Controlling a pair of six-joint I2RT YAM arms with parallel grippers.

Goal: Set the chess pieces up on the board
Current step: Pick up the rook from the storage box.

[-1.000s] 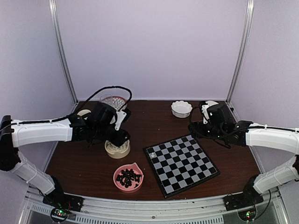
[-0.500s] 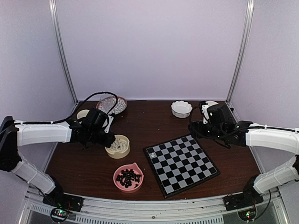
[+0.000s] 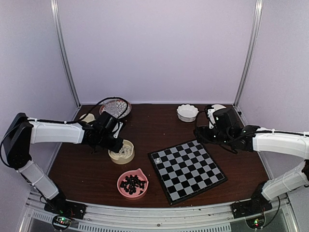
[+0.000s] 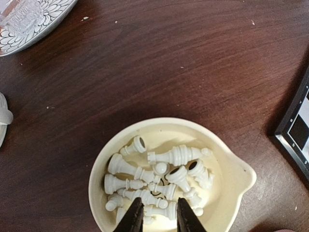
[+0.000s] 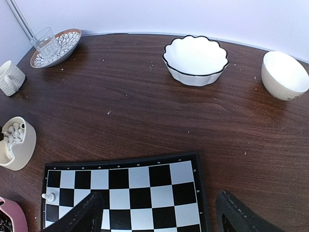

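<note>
Left wrist view looks straight down on a cream bowl heaped with white chess pieces, lying every which way. The left gripper hangs over the near side of the heap, its dark fingertips only a narrow gap apart with pieces between them; whether they pinch one I cannot tell. The right gripper is spread wide over the far edge of the board, holding nothing. One white piece stands upright on an edge square next to the corner one. Black pieces fill a pink bowl just left of the board, on the brown table.
</note>
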